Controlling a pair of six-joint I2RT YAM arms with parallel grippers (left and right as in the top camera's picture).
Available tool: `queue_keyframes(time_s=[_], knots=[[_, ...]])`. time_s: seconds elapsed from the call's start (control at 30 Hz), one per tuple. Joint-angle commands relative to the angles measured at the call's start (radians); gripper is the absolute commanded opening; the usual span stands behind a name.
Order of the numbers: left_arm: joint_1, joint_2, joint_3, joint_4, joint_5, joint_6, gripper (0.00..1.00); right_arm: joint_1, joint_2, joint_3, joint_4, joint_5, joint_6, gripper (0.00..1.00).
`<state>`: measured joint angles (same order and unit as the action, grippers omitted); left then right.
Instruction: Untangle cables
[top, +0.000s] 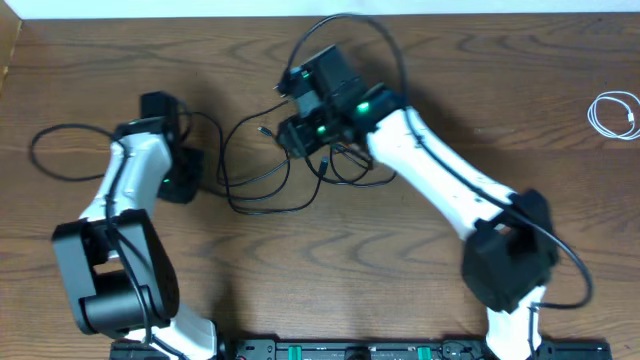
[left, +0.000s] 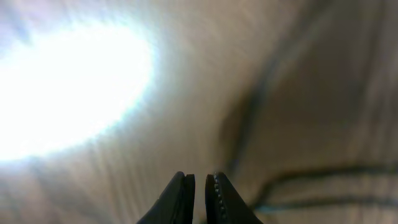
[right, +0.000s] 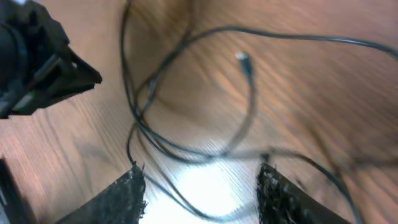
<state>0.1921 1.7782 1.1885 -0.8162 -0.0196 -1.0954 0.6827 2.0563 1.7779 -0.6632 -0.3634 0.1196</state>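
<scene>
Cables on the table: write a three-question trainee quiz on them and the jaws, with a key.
1. True or false: the white cable lies apart from the black cables.
2. The right jaws stand: A) open above the black cables; B) shut on a plug; C) out of view.
3. Fill in: the left jaws are ____.
Key: 1 true; 2 A; 3 shut.

The tangled cables (top: 258, 178) lie mid-desk (top: 330, 260), between left arm (top: 135, 180) and right arm (top: 440, 170); a small coiled cable (top: 612, 113) lies well apart, far right.
</scene>
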Motion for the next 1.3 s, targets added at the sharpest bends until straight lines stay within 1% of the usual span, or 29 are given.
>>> queue_keyframes(time_s=[0.0,0.07,0.1,0.13,0.17,0.23,0.27,0.33,0.37,0.4,0.43,0.47,0.5,0.57,0.6,0.67,0.7,0.73,0.77,0.8,0.93,1.13,1.27], knots=[[0.069,0.004,0.018,-0.024,0.001,-0.021,0.13,0.058,0.09,0.008,0.076,-0.047,-0.13,0.67],[0.079,0.005,0.013,-0.024,0.022,-0.021,0.13,0.085,0.131,0.008,0.109,-0.047,-0.201,0.72],[0.08,0.005,0.011,-0.024,0.031,-0.021,0.13,0.105,0.16,0.008,0.124,-0.047,-0.265,0.75],[0.079,0.005,0.011,-0.024,0.032,-0.021,0.13,0.114,0.172,0.008,0.127,-0.047,-0.296,0.75],[0.076,0.005,0.011,-0.02,0.031,-0.021,0.13,0.14,0.199,0.008,0.128,-0.045,-0.37,0.76],[0.075,0.005,0.011,-0.017,0.031,-0.021,0.13,0.163,0.219,0.008,0.127,-0.003,-0.391,0.77],[0.075,0.005,0.011,-0.016,0.031,-0.021,0.13,0.171,0.222,0.008,0.126,0.028,-0.391,0.79],[0.075,0.005,0.011,-0.016,0.031,-0.021,0.14,0.193,0.235,0.008,0.122,0.113,-0.415,0.8],[0.075,0.005,0.011,-0.016,0.031,-0.021,0.15,0.202,0.24,0.008,0.118,0.182,-0.425,0.76],[0.075,0.005,0.011,-0.016,0.031,-0.021,0.14,0.204,0.24,0.008,0.119,0.209,-0.424,0.7],[0.075,0.005,0.011,-0.016,0.031,-0.021,0.16,0.208,0.24,0.008,0.121,0.241,-0.424,0.6],[0.075,0.005,0.011,-0.016,0.031,-0.021,0.17,0.209,0.239,0.008,0.122,0.285,-0.423,0.41],[0.075,0.005,0.011,-0.016,0.031,-0.021,0.17,0.209,0.239,0.008,0.122,0.286,-0.423,0.4],[0.075,0.005,0.011,-0.016,0.032,-0.021,0.17,0.209,0.239,0.008,0.121,0.286,-0.423,0.44],[0.075,0.005,0.011,-0.016,0.032,-0.021,0.17,0.209,0.239,0.008,0.122,0.286,-0.424,0.48],[0.075,0.005,0.011,-0.016,0.031,-0.021,0.17,0.209,0.24,0.008,0.125,0.286,-0.425,0.46],[0.075,0.005,0.011,-0.016,0.032,-0.021,0.16,0.209,0.24,0.008,0.125,0.286,-0.425,0.41],[0.075,0.005,0.011,-0.016,0.031,-0.021,0.17,0.209,0.24,0.008,0.125,0.286,-0.425,0.15],[0.075,0.005,0.011,-0.016,0.031,-0.021,0.17,0.209,0.239,0.008,0.125,0.286,-0.425,0.04],[0.075,0.005,0.011,-0.016,0.032,-0.021,0.17,0.209,0.238,0.008,0.125,0.286,-0.425,0.01],[0.075,0.005,0.011,-0.016,0.031,-0.021,0.17,0.208,0.194,0.008,0.125,0.286,-0.423,0.01],[0.075,0.005,0.011,-0.016,0.032,-0.021,0.17,0.2,0.008,0.008,0.136,0.287,-0.424,0.01],[0.075,0.005,0.011,-0.016,0.031,-0.021,0.17,0.198,-0.16,0.008,0.145,0.366,-0.423,0.01]])
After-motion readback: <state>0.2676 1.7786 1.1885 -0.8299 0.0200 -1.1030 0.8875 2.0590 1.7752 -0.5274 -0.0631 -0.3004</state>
